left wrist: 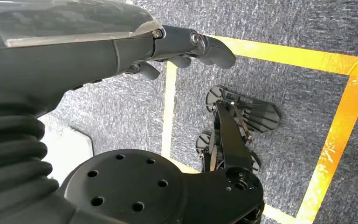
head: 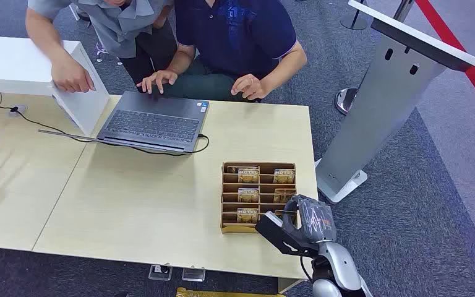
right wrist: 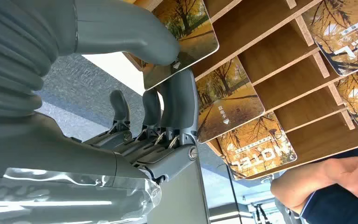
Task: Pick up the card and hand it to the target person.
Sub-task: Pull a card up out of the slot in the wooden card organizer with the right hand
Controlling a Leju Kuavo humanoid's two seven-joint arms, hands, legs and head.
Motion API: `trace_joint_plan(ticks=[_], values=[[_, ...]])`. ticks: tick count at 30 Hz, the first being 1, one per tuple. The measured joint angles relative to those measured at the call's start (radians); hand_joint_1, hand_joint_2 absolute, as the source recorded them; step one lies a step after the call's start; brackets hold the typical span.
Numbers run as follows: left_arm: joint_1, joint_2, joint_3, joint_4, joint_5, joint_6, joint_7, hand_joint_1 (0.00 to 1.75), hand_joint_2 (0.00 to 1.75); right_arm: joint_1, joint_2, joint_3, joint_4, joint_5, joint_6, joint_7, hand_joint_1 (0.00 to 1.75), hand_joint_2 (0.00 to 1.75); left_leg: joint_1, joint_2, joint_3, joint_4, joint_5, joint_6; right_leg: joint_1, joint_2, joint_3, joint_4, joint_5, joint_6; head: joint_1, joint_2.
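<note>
right hand at near end of wooden card rack on table, thumb and fingers pinching hotel key card. lift straight out of slot, keeping pinch firm. left hand hanging over floor, fingers curled, holding nothing.

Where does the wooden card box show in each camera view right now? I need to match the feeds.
Head view: the wooden card box sits near the table's right edge, just beyond the right hand.
Left wrist view: not in it; it looks at the floor.
Right wrist view: its dividers run across the frame beyond the thumb.
Shared landmark: the autumn-print cards.
</note>
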Motion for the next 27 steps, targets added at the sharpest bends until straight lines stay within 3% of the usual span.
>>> trace_joint_plan(ticks=[10, 23, 27], values=[[0.0, 0.002, 0.002, 0.0, 0.003, 0.003, 0.0, 0.0, 1.75, -0.001, -0.005, 0.012, -0.015, 0.006, 0.01, 0.003, 0.89, 1.75, 0.0, 0.0, 0.0, 0.0, 0.0, 0.0, 0.0, 0.0, -0.001, 0.0, 0.0, 0.0, 0.0, 0.0], [0.0, 0.002, 0.005, 0.0, 0.009, 0.006, 0.002, 0.0, 1.75, -0.001, -0.011, 0.024, -0.019, 0.004, 0.028, 0.015, 1.29, 1.75, 0.0, 0.0, 0.0, 0.0, 0.0, 0.0, 0.0, 0.0, 0.0, 0.0, 0.0, 0.0, 0.0, 0.0], [0.0, 0.001, 0.006, 0.0, 0.009, 0.006, 0.002, 0.0, 1.75, 0.002, -0.013, 0.026, -0.021, 0.005, 0.03, 0.018, 1.32, 1.75, 0.0, 0.0, 0.0, 0.0, 0.0, 0.0, 0.0, 0.0, -0.001, 0.0, 0.0, 0.0, 0.0, 0.0]])
